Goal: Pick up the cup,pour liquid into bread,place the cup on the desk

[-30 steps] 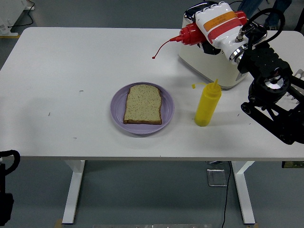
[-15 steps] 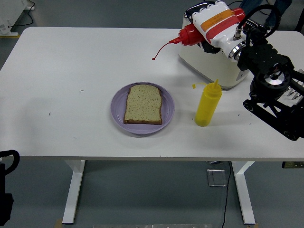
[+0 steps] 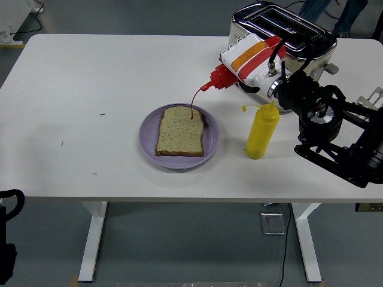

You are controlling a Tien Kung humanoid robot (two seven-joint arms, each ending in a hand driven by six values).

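The white rectangular table [image 3: 90,89] spans nearly the full frame width; its near edge runs across the lower third and its left part is bare — open room on that side. All objects but the plate and bread sit right of centre. The round lilac plate [image 3: 148,139] lies at frame centre, well in from the near edge, with a slice of brown seeded bread [image 3: 179,134] on it. Just right of the plate stands an upright yellow squeeze bottle [image 3: 261,131], apart from the plate rim. A cream and chrome two-slot toaster [image 3: 287,27] occupies the upper right, near the far edge.

The right hand [image 3: 272,75] enters from the right edge on a black arm and is clamped around the red squeeze bottle with a red nozzle cap [image 3: 242,64]; pale fingers [image 3: 250,88] wrap over the top of the body. The bottle is held off the table, between toaster and plate.

Its long axis lies tilted — base toward upper right, nozzle pointing lower left and downward. A thin red strand [image 3: 194,98] curves from the nozzle tip to the upper right part of the bread.

A black part of the left arm [image 3: 9,239] rests at the lower left corner, below the table edge; its fingers do not show.
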